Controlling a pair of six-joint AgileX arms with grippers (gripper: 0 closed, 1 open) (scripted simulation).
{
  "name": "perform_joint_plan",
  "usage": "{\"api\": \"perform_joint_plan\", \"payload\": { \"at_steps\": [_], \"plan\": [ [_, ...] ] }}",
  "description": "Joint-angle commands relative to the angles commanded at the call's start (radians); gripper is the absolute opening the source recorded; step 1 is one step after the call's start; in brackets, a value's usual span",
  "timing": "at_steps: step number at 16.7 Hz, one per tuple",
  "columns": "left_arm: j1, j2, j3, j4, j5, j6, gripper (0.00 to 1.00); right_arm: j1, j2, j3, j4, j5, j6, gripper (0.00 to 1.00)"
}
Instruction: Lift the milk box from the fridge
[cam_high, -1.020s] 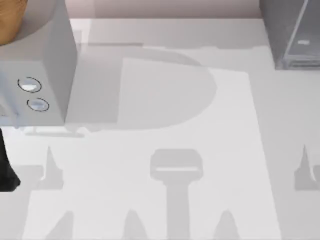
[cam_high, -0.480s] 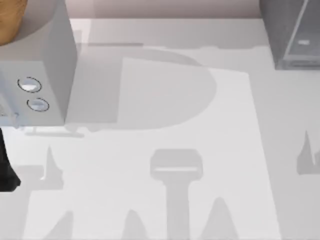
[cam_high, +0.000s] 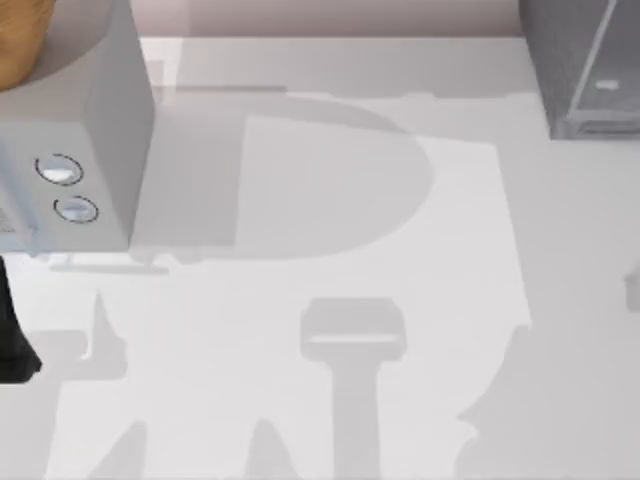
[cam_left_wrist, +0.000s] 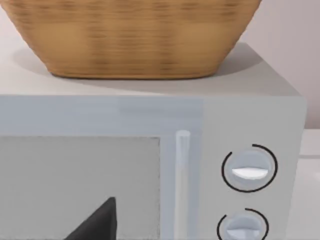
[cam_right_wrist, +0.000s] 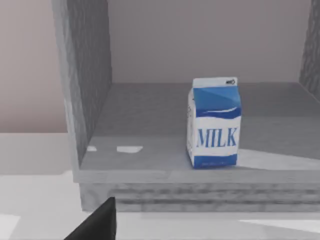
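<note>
One carton, the milk box (cam_right_wrist: 214, 123), stands upright on the floor of the fridge (cam_right_wrist: 150, 160), near its front lip and apart from the side walls, straight ahead of my right wrist camera. On the table (cam_high: 330, 200), the fridge (cam_high: 585, 65) sits at about two o'clock and the grey box with two dials (cam_high: 75, 150) at about ten o'clock, a wicker basket (cam_left_wrist: 132, 35) on its top. My left arm faces that box. Whether either gripper is open or closed, I cannot tell.
</note>
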Motion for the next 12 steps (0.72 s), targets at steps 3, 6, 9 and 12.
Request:
{"api": "perform_joint_plan", "payload": {
  "at_steps": [3, 6, 9, 12],
  "plan": [
    [0.000, 0.000, 0.000, 0.000, 0.000, 0.000, 1.00, -0.073, 0.250, 0.022, 0.218, -0.072, 0.005, 1.00],
    [0.000, 0.000, 0.000, 0.000, 0.000, 0.000, 1.00, -0.132, 0.444, 0.046, 0.402, -0.130, 0.008, 1.00],
    [0.000, 0.000, 0.000, 0.000, 0.000, 0.000, 1.00, -0.171, 0.569, 0.065, 0.527, -0.168, 0.010, 1.00],
    [0.000, 0.000, 0.000, 0.000, 0.000, 0.000, 1.00, -0.182, 0.603, 0.072, 0.563, -0.179, 0.010, 1.00]
  ]
}}
